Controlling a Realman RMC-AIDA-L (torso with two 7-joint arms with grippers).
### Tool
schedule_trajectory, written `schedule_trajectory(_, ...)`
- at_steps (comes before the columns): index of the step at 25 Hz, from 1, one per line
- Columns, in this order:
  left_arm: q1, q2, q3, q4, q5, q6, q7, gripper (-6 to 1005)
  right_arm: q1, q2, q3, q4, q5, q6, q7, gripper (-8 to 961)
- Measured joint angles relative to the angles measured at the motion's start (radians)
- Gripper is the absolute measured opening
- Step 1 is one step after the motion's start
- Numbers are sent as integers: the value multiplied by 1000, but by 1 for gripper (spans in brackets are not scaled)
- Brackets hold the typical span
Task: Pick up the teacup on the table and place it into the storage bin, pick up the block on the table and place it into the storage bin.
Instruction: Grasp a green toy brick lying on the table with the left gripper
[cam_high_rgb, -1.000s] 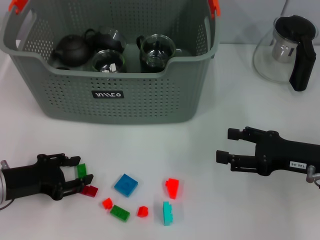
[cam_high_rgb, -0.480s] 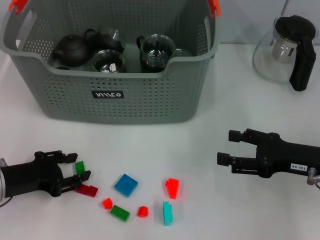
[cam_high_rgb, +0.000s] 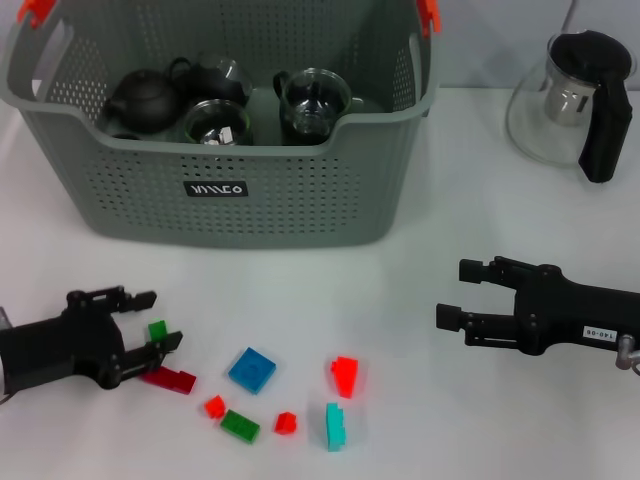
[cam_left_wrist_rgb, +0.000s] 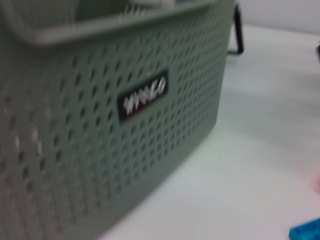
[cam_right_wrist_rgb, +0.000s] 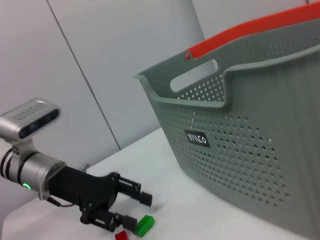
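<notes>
Grey and perforated, the bin (cam_high_rgb: 230, 120) sits at the back left of the white worktop (cam_high_rgb: 400, 290), its black label (cam_high_rgb: 215, 188) facing me. Inside I see a dark teapot (cam_high_rgb: 140, 100) and glass cups (cam_high_rgb: 313, 100).

My left gripper (cam_high_rgb: 145, 325) lies low at the front left, fingers spread wide. A small green block (cam_high_rgb: 157, 330) sits on the worktop between the fingers, not gripped; the right wrist view shows it (cam_right_wrist_rgb: 145, 225) just past the fingertips. A dark red block (cam_high_rgb: 170, 379) lies just beside the near finger. The other blocks are scattered to the right of it: a blue square one (cam_high_rgb: 251, 369), small red ones (cam_high_rgb: 214, 405), a second green one (cam_high_rgb: 240, 426), a bright red one (cam_high_rgb: 346, 375) and a teal one (cam_high_rgb: 336, 425).

My right gripper (cam_high_rgb: 465, 295) rests over the right side, fingers open and holding nothing. A glass teapot (cam_high_rgb: 575, 100) with a black handle stands at the back right, well apart from the bin.
</notes>
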Motion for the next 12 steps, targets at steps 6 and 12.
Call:
schedule_trajectory(6, 11, 0, -3, -14, -21, 4, 72, 567, 3, 1, 0, 0, 0, -2, 3, 927)
schedule_trajectory(12, 12, 4, 2, -48, -14, -43, 72, 564, 2, 0, 1, 0, 0, 0, 4, 927)
